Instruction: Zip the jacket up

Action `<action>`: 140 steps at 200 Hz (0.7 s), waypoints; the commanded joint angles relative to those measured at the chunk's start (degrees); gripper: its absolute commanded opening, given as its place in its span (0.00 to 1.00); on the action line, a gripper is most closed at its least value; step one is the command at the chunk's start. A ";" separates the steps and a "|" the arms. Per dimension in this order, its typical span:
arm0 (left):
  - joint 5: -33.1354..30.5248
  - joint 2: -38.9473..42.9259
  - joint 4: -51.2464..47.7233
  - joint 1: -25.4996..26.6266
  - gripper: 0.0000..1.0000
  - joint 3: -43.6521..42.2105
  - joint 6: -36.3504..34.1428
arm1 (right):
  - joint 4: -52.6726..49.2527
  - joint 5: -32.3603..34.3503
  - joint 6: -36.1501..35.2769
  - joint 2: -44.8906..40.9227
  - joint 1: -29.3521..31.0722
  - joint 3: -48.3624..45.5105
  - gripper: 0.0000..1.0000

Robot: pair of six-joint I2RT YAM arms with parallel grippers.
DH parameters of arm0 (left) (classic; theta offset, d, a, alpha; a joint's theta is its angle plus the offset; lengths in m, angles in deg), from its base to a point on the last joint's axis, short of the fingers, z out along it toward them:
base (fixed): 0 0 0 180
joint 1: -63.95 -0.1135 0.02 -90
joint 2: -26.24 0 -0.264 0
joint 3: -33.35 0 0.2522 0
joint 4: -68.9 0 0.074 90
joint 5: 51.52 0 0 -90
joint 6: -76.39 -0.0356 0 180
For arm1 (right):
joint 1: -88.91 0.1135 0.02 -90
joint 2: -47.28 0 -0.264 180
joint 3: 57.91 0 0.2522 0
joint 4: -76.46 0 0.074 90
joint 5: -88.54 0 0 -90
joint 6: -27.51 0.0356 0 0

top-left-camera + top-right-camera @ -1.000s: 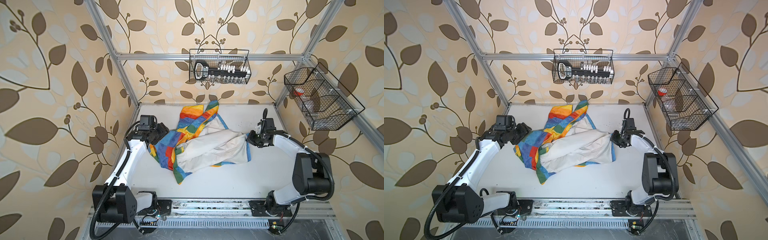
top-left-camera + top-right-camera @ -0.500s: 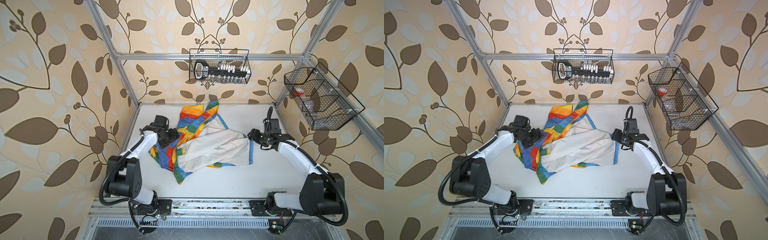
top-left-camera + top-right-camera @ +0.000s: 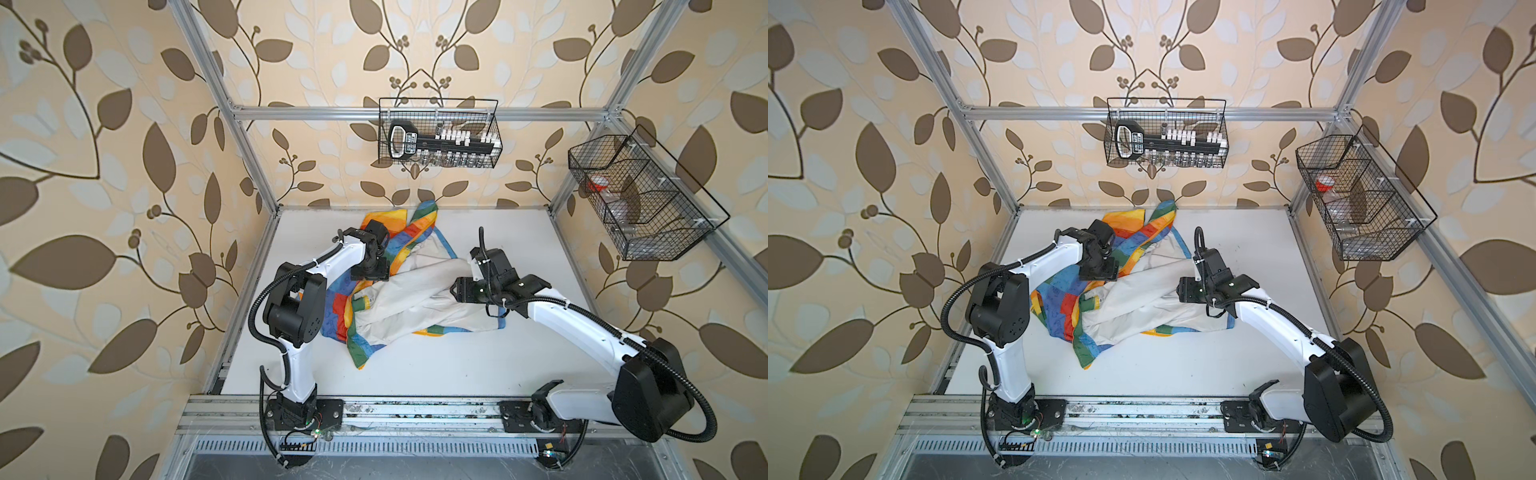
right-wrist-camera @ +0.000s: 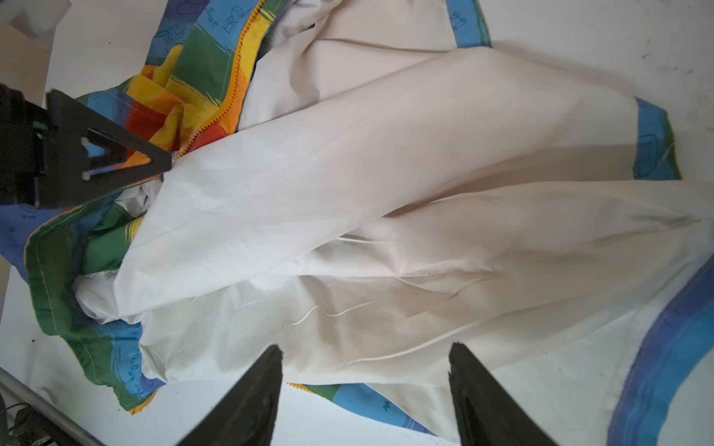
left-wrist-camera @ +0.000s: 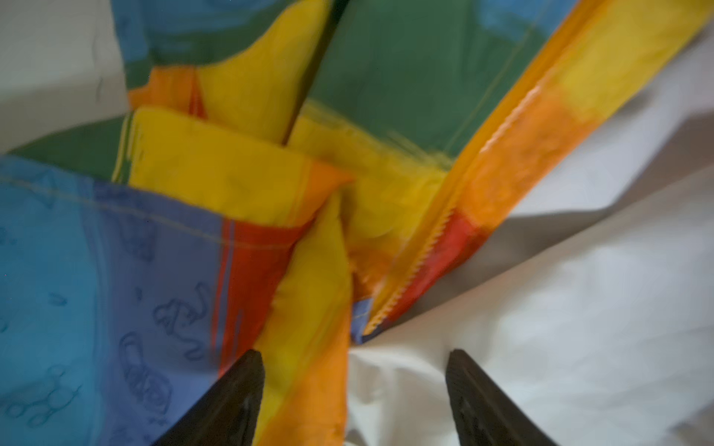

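So in both top views the jacket (image 3: 415,301) (image 3: 1133,301) is a crumpled heap on the white bench (image 3: 457,370) (image 3: 1183,370), toward the back and roughly between the two arms. It's opened out, so the off-white lining faces up over most of it, with rainbow blocks poking out round the edges. The left tool (image 3: 371,272) (image 3: 1099,270) points down at the colourful left side and the right tool (image 3: 456,291) (image 3: 1180,289) sits over the lining on the right; from up there you can't tell how wide either one is. Left wrist cam is close and blurry: folds of yellow, orange, red, green and blue, doodle prints on the blue, and orange zipper teeth (image 5: 421,247) running along where the colour meets the lining. The left tool (image 5: 353,359) has its jaws spread wide over a yellow-orange fold, nothing pinched. Right wrist cam is mostly creased lining with a blue hem and a single row of zipper teeth (image 4: 228,100) along one edge. The right tool (image 4: 366,349) is spread wide too, gripping nothing, above the lining.
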 commanded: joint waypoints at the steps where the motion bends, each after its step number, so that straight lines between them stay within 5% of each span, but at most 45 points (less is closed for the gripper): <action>1: -6.18 3.71 -2.39 -0.09 0.77 -1.37 -1.09 | 0.61 -0.01 1.55 0.45 0.62 -1.73 0.69; 45: -6.07 -1.00 -1.92 -0.09 0.64 -0.52 -1.60 | 1.72 -1.16 1.96 1.79 0.95 -2.35 0.67; 88: -5.57 -0.95 -1.66 -0.09 0.00 2.32 -0.82 | 3.34 -2.47 3.01 1.10 -0.85 -3.32 0.65; 140: -12.22 8.81 -2.33 -0.68 0.00 2.43 -0.21 | 9.32 -8.97 7.20 4.69 -6.63 0.85 0.64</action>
